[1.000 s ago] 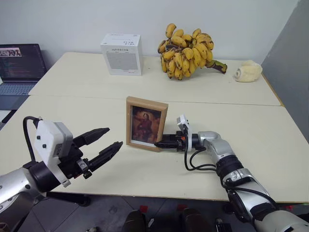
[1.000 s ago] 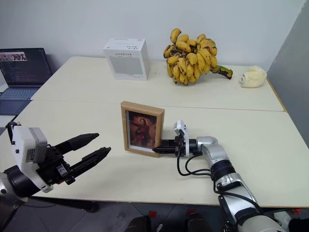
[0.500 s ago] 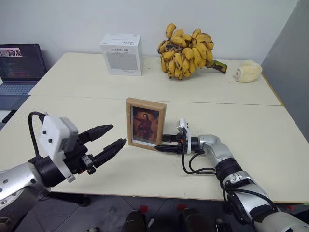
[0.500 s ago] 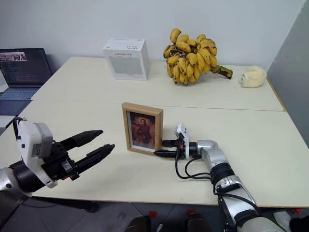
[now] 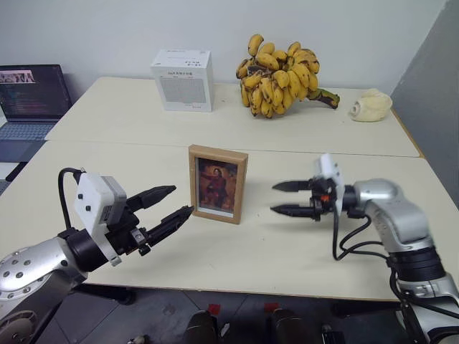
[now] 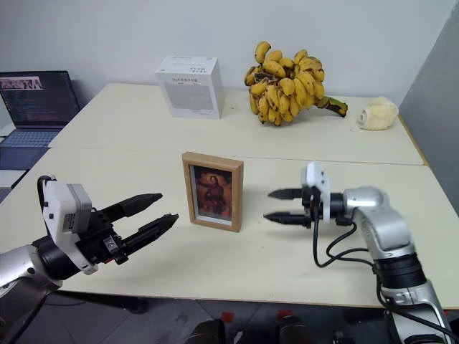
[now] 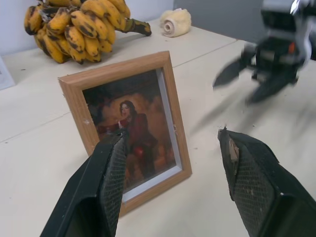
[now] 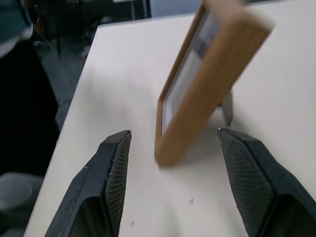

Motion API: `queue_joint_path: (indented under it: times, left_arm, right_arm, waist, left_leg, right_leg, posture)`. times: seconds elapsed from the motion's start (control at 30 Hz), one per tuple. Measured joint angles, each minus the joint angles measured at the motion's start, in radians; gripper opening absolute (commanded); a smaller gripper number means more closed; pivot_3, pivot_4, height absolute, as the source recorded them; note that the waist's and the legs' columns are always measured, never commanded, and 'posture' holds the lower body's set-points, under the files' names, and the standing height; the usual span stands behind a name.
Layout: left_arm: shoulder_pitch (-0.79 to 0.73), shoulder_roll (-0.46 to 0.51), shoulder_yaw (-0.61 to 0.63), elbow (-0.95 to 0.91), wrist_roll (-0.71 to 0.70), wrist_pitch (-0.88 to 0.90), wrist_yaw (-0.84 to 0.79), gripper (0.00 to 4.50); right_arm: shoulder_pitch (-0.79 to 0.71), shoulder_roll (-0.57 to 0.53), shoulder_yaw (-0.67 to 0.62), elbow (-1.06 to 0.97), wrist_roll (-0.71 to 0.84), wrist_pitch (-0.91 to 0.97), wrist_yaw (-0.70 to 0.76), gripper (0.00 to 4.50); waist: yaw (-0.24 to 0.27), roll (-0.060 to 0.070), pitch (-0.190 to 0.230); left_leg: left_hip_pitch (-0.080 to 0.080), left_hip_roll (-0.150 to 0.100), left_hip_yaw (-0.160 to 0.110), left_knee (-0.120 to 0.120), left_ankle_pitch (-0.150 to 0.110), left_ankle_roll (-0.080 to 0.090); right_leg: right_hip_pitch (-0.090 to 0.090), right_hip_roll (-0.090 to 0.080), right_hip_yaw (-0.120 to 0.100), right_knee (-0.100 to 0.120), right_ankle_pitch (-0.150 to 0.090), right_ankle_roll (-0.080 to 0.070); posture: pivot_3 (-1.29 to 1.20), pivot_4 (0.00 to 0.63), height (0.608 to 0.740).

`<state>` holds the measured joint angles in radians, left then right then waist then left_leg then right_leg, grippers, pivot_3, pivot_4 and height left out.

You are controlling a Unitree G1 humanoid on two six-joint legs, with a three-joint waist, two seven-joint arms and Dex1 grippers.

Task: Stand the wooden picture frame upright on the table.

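Note:
The wooden picture frame stands upright near the middle of the pale table, its dark reddish portrait facing me. It leans back on its stand flap, seen edge-on in the right wrist view. My left gripper hovers open just left of the frame, fingers pointing at it. My right gripper is open too, raised off the table to the frame's right, a short gap away. Nothing is between either pair of fingers. The left wrist view shows the wooden picture frame straight ahead with my right gripper beyond.
At the back of the table sit a white printed box, a big bunch of bananas and a pale rolled object. A laptop stands off the table's left side. A seam crosses the table behind the frame.
My right gripper let go of the frame's lower right edge, opened, and rose away to the right. The frame stays standing. The left gripper has hardly moved.

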<state>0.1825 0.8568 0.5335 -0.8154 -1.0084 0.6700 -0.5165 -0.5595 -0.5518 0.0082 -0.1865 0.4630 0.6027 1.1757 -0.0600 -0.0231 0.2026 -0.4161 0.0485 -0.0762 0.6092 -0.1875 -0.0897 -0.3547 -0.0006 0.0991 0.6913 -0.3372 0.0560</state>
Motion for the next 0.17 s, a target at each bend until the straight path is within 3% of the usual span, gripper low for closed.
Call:
queue_joint_path:
  times: [0.17]
  left_arm:
    - [-0.063,-0.001,-0.048,0.034,0.019,-0.003,0.005,3.04]
  right_arm:
    - [0.043,0.003,-0.022,-0.083,0.063,0.098,-0.105,2.93]
  waist:
    - [0.007,0.000,0.000]
  left_leg:
    - [-0.002,-0.001,0.000,0.000,0.000,0.000]
  right_leg:
    - [0.001,-0.001,0.000,-0.005,0.001,0.001]
  posture:
    - [0.00,0.150,0.740]
